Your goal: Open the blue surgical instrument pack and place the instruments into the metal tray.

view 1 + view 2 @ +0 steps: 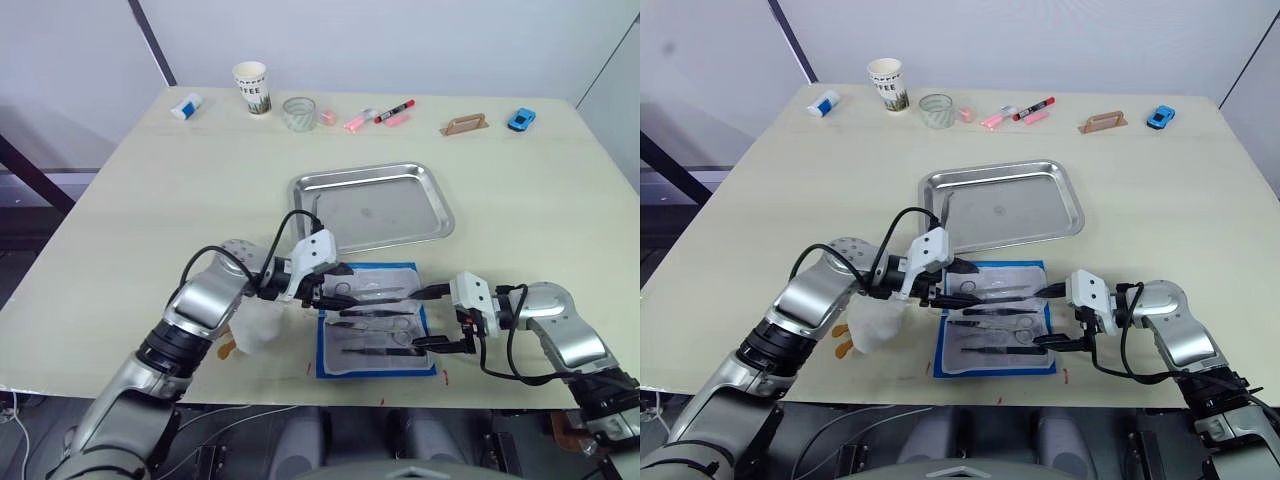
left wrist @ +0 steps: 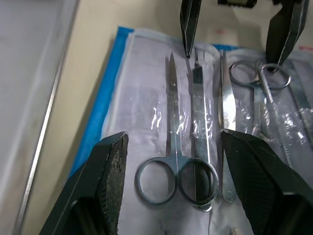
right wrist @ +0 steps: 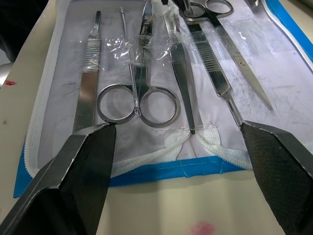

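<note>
The blue pack [image 1: 375,320] lies open at lower centre, instruments [image 1: 375,322] inside. Left end effector [image 1: 334,287] and right end effector [image 1: 432,318] both stand open, empty, over it.

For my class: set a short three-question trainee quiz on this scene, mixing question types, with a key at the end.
1. True or false: the blue surgical instrument pack lies open on the table.
2. How many instruments are in the metal tray? A) one B) two C) five
3. Fill in: both the left gripper and the right gripper have their fingers ____.

Key: 1 true; 2 A; 3 open.
</note>
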### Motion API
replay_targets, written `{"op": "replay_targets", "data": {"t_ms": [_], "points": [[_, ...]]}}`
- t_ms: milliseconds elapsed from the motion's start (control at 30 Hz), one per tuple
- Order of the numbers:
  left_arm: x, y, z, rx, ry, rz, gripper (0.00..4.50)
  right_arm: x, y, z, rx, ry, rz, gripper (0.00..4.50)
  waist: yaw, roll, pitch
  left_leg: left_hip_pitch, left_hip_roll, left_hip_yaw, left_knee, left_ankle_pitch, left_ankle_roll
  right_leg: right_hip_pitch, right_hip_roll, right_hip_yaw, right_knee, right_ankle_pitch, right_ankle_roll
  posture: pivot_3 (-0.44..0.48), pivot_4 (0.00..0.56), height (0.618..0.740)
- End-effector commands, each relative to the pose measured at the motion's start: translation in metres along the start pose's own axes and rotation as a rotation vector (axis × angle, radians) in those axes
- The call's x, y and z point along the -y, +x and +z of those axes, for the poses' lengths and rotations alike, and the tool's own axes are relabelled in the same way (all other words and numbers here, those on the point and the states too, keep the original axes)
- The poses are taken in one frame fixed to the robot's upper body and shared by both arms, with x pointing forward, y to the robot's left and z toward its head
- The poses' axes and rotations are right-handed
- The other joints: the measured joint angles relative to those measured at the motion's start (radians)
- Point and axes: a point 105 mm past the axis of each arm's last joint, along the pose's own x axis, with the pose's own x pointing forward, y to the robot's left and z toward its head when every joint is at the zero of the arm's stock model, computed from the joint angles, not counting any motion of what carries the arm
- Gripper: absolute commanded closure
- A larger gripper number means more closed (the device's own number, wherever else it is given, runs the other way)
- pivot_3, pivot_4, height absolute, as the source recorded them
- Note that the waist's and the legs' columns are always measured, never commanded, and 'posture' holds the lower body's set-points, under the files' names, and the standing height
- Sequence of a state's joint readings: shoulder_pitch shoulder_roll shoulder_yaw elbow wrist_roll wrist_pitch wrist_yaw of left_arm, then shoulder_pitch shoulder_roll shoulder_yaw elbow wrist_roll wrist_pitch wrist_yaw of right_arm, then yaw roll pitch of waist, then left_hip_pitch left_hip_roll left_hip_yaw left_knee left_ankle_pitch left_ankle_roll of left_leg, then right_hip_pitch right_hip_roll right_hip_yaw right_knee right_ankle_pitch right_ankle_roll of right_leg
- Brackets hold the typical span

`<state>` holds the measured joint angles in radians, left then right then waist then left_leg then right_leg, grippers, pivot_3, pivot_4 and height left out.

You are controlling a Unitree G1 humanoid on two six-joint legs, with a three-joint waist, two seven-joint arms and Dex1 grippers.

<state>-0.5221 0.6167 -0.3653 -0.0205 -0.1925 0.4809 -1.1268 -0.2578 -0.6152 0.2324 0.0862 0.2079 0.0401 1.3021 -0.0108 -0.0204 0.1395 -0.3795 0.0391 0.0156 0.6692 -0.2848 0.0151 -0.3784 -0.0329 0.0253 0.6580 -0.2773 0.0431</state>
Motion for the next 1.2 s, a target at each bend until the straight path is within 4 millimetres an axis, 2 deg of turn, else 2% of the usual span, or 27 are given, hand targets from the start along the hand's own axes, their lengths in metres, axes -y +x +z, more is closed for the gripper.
{"op": "replay_targets", "data": {"t_ms": [33,167,333,667,967,1200], "points": [[-0.006,0.001,0.01,0.013,0.062,0.011,1.29,-0.013,0.008,-0.016,-0.046,0.062,0.052,0.1,0.0,0.0,0.0,0.0,0.0,0.0,0.0,0.0,0.0,0.0,0.0,0.0,0.0,0.0,0.0,0.0,0.15,0.74],[-0.007,0.002,0.011,0.019,0.071,0.009,1.29,-0.013,0.009,-0.015,-0.045,0.062,0.052,0.1,0.0,0.0,0.0,0.0,0.0,0.0,0.0,0.0,0.0,0.0,0.0,0.0,0.0,0.0,0.0,0.0,0.15,0.74],[-0.006,0.003,0.011,0.009,0.089,-0.003,2.58,-0.013,0.009,-0.016,-0.044,0.064,0.05,0.1,0.0,0.0,0.0,0.0,0.0,0.0,0.0,0.0,0.0,0.0,0.0,0.0,0.0,0.0,0.0,0.0,0.15,0.74],[-0.004,0.007,0.008,-0.026,0.127,-0.036,2.58,-0.013,0.011,-0.016,-0.039,0.067,0.046,0.1,-0.001,0.0,0.0,0.0,0.0,0.0,0.0,0.0,0.0,0.0,0.0,0.0,0.001,0.0,0.0,0.0,0.15,0.74],[-0.007,0.008,-0.012,-0.129,0.175,-0.028,2.58,-0.012,0.012,-0.015,-0.036,0.066,0.042,0.1,-0.002,0.0,0.0,0.001,0.0,0.0,0.0,0.0,0.0,0.0,0.001,0.0,0.001,0.0,0.0,0.0,0.15,0.74],[-0.01,0.003,-0.013,-0.149,0.162,-0.005,2.58,-0.012,0.012,-0.015,-0.036,0.066,0.038,0.1,-0.003,0.0,0.0,0.001,0.0,0.0,0.0,0.0,0.0,0.0,0.001,0.001,0.002,0.0,0.0,0.0,0.15,0.74]]}}
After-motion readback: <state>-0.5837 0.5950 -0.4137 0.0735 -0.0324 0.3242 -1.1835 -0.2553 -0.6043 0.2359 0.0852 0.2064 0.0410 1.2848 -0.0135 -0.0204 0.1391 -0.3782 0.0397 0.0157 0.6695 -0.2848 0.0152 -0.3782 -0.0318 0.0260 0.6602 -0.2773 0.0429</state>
